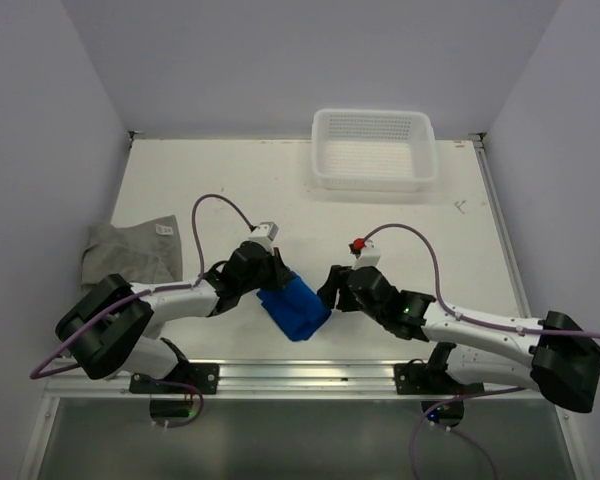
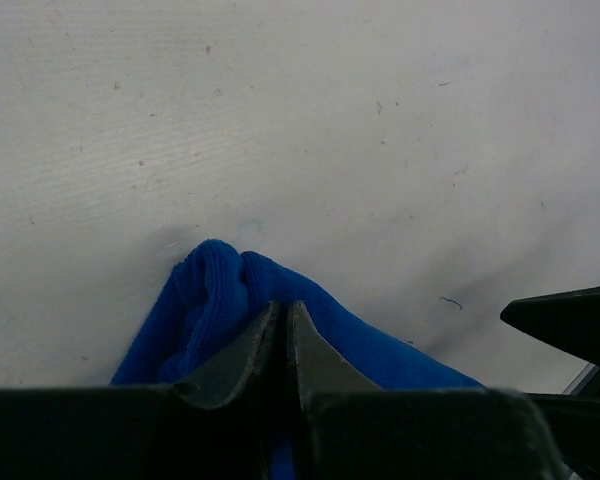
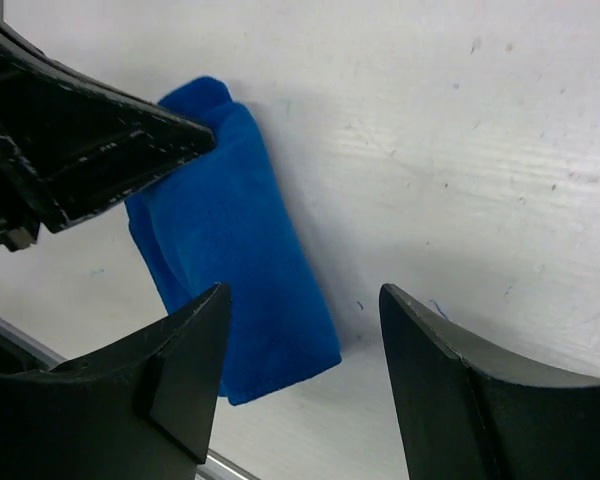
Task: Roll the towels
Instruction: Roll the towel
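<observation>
1. Two hands meet at one towel near the front middle of the off-white tabletop [image 1: 410,230].
2. The left hand [image 1: 273,285] [image 2: 283,305] is narrowed almost to nothing. In the left wrist view its two dark fingers [image 2: 245,345] stand with only a thin slit between them.
3. That hand is pinched on the bright royal blue cloth towel [image 1: 298,310] [image 2: 215,290] [image 3: 230,230]. Blue cloth bulges just past the fingertips and shows low in the slit. The grip is at the towel's far end, the end nearer the back wall.
4. The right hand [image 1: 330,290] [image 3: 302,295] is held wide. Its fingers [image 3: 195,350] stand well apart, and nothing is clamped between them.
5. In the right wrist view the gap frames bare tabletop and the near corner of the blue towel. One finger sits just beside the cloth's long edge. I cannot tell whether it touches.
6. The blue towel is gathered into a compact oblong. It lies on a diagonal between the two hands, with its near end close to the front rail.
7. The plain grey cloth towel [image 1: 130,250] lies loose and rumpled at the left edge of the tabletop, well apart from both hands.
8. A small white tag [image 1: 164,229] sits on the grey towel's far right corner. Any print on it is too small to read.
9. A white perforated plastic basket [image 1: 370,183] stands at the back of the tabletop, right of centre.
</observation>
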Robot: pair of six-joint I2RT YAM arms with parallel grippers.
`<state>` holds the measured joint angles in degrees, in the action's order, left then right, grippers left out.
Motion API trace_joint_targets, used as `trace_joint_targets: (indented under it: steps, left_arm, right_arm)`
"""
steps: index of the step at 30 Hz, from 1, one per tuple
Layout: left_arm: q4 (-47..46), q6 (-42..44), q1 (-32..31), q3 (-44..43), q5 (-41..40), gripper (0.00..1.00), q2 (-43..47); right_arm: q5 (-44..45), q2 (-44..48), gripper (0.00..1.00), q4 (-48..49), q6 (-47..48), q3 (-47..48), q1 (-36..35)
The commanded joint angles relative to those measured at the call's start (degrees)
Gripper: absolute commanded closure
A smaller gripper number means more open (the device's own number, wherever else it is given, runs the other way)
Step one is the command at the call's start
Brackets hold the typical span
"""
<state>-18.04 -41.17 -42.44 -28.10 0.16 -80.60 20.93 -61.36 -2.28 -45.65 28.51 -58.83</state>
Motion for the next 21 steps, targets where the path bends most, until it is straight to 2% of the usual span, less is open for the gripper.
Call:
trace_joint_targets:
  steps: [1,8,10,12,13,16,19,21]
  left_arm:
    - [3.81,1.88,0.25,2.17,-2.63,0.89,-0.7]
    - [3.1,1.36,0.25,3.05,-3.06,0.89,-0.97]
    - [2.58,1.18,0.34,3.49,-2.98,0.89,-1.31]
    - [2.31,0.83,0.34,4.01,-3.06,0.89,-1.49]
    - [1.96,0.56,0.25,4.1,-3.06,0.89,-1.67]
    - [2.22,0.65,0.34,3.75,-3.33,0.89,-1.67]
    - [3.27,1.18,0.51,2.61,-3.68,0.88,-1.23]
    - [3.54,1.88,1.82,1.91,-3.24,0.87,-0.7]
  right_arm:
    - [-13.87,-2.09,0.35,10.53,-6.72,-3.45,2.83]
    - [-20.04,-10.7,0.41,22.23,-12.36,-8.73,4.69]
    - [-20.66,-11.76,0.47,24.51,-13.32,-9.79,4.6]
    - [-20.66,-11.85,0.55,24.78,-13.41,-10.32,4.69]
    - [-20.66,-11.41,0.68,24.52,-13.41,-10.23,4.69]
    - [-19.53,-9.14,0.87,21.81,-11.93,-9.79,4.69]
    - [-16.9,-7.02,0.97,16.62,-8.51,-8.39,4.69]
    - [-15.49,-4.65,1.0,12.77,-7.01,-7.86,4.78]
